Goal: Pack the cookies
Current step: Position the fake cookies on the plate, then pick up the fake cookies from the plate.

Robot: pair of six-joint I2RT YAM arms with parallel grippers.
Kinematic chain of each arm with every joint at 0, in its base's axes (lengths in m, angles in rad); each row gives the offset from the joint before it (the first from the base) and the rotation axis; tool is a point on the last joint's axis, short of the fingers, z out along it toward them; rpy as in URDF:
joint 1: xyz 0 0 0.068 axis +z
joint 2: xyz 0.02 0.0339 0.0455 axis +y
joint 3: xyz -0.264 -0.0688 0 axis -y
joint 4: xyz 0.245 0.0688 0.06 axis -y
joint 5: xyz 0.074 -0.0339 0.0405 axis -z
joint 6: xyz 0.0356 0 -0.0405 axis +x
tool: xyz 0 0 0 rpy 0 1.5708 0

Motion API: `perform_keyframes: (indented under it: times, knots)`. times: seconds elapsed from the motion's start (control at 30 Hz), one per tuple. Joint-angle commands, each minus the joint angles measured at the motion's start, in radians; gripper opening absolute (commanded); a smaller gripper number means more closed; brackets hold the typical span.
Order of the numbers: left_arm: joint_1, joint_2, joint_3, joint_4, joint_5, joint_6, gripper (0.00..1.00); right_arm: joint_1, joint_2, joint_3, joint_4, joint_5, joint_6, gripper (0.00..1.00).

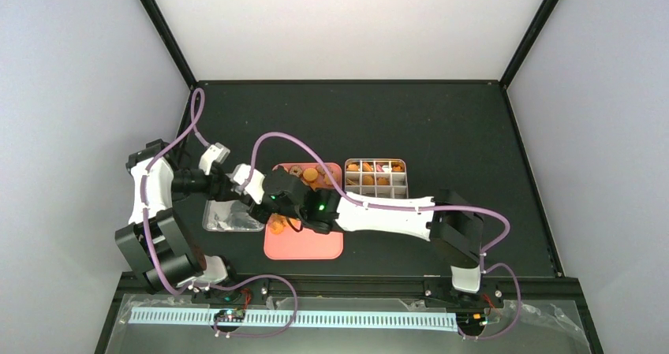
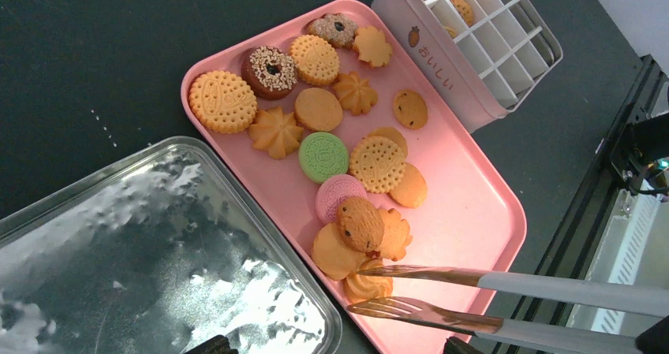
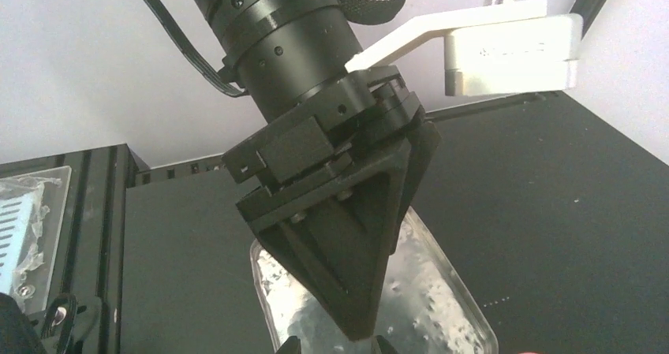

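Observation:
Cookies [image 2: 318,108] of several shapes lie on the pink tray [image 2: 473,212], mostly orange-golden, with one green, one pink and two brown rings. More cookies [image 2: 464,11] sit in cells of the white gridded tin [image 2: 442,62]. Copper-tipped tongs [image 2: 552,285] reach in from the right. Their two tips straddle a swirled cookie [image 2: 364,287] at the tray's near corner. My right gripper [image 1: 268,210] is shut on the tongs' handles; only its fingertips [image 3: 293,346] show in its own view. My left gripper [image 2: 335,346] hangs open and empty over the silver tray [image 2: 158,244].
The silver tray [image 1: 229,218] lies left of the pink tray [image 1: 304,247], and the tin [image 1: 376,178] stands at its far right corner. The left arm's wrist [image 3: 315,78] fills the right wrist view. The table's front rail [image 2: 584,212] runs close to the pink tray.

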Motion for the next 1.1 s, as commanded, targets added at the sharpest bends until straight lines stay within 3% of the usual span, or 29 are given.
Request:
perform_keyframes:
  times: [0.0, 0.5, 1.07]
  knots:
    - [0.009, 0.012, 0.035, -0.013, 0.012, 0.034, 0.70, -0.003, -0.065, -0.081, 0.022, 0.053, 0.005, 0.12]
    - [0.009, 0.016, 0.041, -0.024, 0.034, 0.044, 0.70, -0.050, -0.251, -0.303, -0.008, 0.143, -0.014, 0.10]
    - [0.009, 0.019, 0.043, -0.036, 0.042, 0.057, 0.70, -0.049, -0.251, -0.273, 0.005, -0.090, 0.078, 0.21]
